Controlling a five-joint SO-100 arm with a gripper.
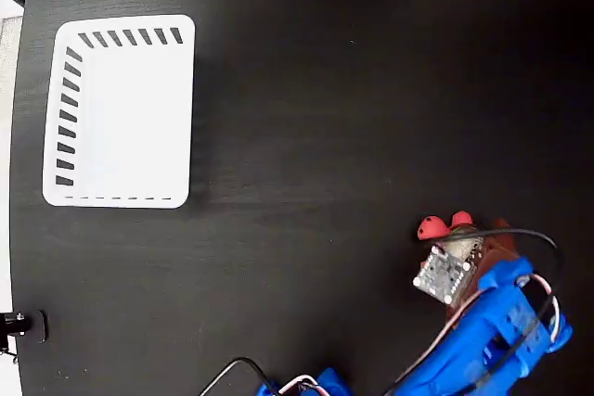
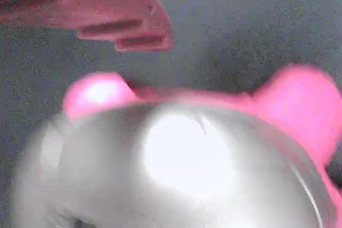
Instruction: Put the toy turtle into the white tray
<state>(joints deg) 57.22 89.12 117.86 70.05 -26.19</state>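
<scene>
The toy turtle [image 1: 432, 227] sits on the black table at the lower right of the fixed view; only its red head and feet and part of its grey shell stick out from under the arm. My gripper [image 1: 467, 240] hangs right over it, on the blue arm [image 1: 492, 331]. In the wrist view the turtle's grey domed shell [image 2: 181, 164] fills the lower frame, with pink feet at both sides. One red finger [image 2: 107, 20] shows at the top left, with a strip of table between it and the turtle. The other finger is hidden. The white tray [image 1: 121, 194] lies far off at the upper left, with nothing in it.
The table's left edge [image 1: 20, 229] runs close behind the tray. A small black fitting [image 1: 19, 325] sits at the lower left edge. Cables [image 1: 241, 368] trail from the arm's base along the bottom.
</scene>
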